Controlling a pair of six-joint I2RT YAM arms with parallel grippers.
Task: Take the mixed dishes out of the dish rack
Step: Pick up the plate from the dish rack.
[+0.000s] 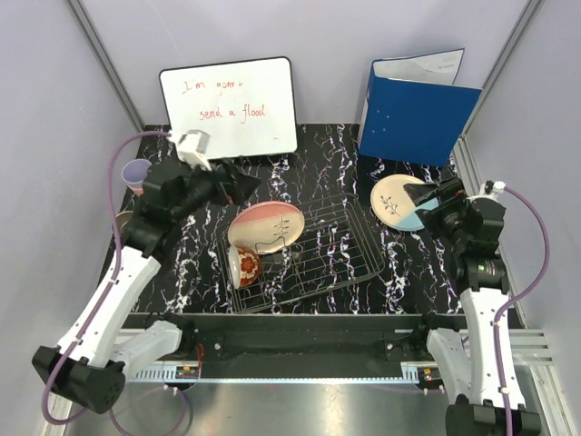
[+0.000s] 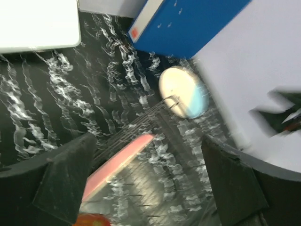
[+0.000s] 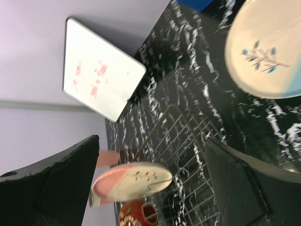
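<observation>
L gripper [image 1: 241,187], jaws wide, empty, hovers just behind round cream-pink plate [image 1: 265,227] leaning in black wire dish rack [image 1: 338,263], near small cream-and-brown bowl [image 1: 245,266]. R gripper [image 1: 420,194], wide, empty, at second plate [image 1: 388,202] lying outside rack. Best approach: straddle leaning plate's top rim, lift clear of wires.

Marbled black table [image 1: 331,159]: rack [image 1: 340,254], plate [image 1: 392,202], whiteboard [image 1: 231,104], folder [image 1: 413,113].
</observation>
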